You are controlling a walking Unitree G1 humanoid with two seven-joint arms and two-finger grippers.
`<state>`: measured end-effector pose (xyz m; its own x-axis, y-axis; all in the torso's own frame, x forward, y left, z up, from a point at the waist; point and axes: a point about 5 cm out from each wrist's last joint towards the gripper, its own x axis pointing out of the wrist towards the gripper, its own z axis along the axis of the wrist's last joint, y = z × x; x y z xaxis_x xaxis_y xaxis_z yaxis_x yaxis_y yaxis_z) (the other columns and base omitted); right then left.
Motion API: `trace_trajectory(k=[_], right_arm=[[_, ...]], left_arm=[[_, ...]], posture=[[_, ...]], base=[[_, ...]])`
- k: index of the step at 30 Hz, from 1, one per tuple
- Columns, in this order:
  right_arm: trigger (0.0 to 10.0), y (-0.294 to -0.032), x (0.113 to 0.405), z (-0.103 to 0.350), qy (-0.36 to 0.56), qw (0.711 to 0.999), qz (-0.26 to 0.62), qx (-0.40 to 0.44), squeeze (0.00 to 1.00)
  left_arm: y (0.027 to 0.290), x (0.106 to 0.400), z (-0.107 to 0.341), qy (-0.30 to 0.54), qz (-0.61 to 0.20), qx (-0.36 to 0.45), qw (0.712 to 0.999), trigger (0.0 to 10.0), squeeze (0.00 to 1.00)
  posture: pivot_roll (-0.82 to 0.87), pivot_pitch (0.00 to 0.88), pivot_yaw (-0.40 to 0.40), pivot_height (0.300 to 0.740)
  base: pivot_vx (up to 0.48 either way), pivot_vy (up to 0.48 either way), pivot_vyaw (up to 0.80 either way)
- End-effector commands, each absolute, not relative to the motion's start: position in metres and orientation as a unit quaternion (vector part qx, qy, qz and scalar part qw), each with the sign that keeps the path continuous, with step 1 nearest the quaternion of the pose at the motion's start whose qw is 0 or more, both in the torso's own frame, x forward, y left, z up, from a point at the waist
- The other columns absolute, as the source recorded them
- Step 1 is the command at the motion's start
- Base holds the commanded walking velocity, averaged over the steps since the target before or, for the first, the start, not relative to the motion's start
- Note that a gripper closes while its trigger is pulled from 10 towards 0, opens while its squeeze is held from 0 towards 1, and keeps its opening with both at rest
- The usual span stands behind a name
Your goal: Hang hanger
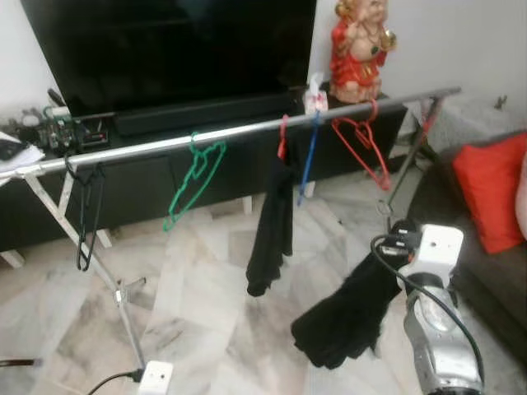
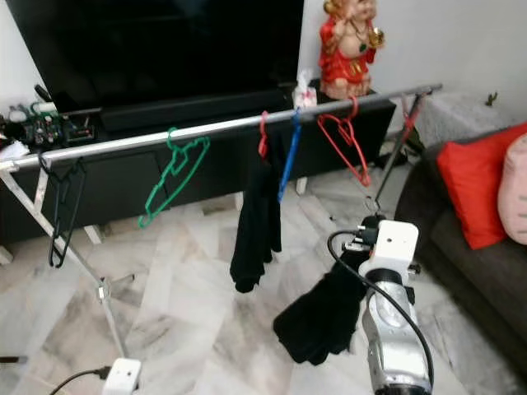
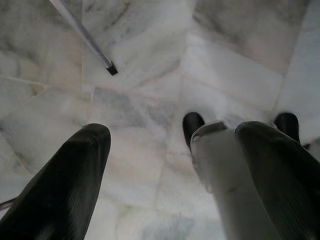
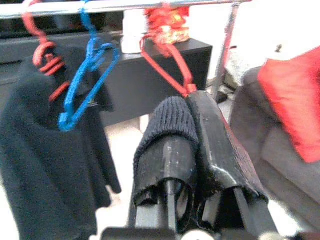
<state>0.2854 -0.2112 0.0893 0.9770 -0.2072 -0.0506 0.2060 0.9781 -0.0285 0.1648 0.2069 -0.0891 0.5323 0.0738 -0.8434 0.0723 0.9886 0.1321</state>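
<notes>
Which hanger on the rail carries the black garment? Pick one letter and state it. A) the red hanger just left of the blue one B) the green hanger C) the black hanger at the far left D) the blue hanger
A: the black garment hangs from the red hanger on the rail, just left of the blue hanger; the green hanger and the black hanger are bare.

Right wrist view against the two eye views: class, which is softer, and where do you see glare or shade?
Right wrist view: soft beyond the right end effector, the blue hanger smeared, the wall washed out white. Eye views: sharper on the rail and green hanger, the television a featureless black. Left wrist view: dim, the fingers blurred up close.
</notes>
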Motion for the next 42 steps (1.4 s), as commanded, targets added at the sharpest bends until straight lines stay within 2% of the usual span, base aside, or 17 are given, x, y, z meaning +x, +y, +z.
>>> trace_trajectory(k=[1,9,24,42], right_arm=[[10.0,-0.206,0.288,0.096,0.01,0.995,-0.095,-0.012,0.0],[10.0,-0.213,0.275,0.058,0.069,0.99,-0.121,-0.01,0.0],[10.0,-0.21,0.277,0.066,0.031,0.992,-0.122,-0.009,0.0],[10.0,-0.207,0.281,0.072,0.019,0.994,-0.104,-0.02,0.0]], left_arm=[[0.211,0.162,-0.09,0.49,0.003,0.078,0.868,10.0,0.0],[0.212,0.16,-0.09,0.491,0.005,0.082,0.867,10.0,0.0],[0.215,0.157,-0.091,0.49,-0.006,0.097,0.866,10.0,0.0],[0.214,0.153,-0.093,0.496,-0.014,0.104,0.862,10.0,0.0]], posture=[[-0.11,0.0,-0.022,0.74],[-0.1,0.0,-0.021,0.74],[-0.11,0.0,-0.01,0.74],[-0.11,0.0,-0.015,0.74]], base=[[0.0,0.0,0.0],[0.0,0.0,0.0],[0.0,0.0,0.0],[0.0,-0.34,0.0]])
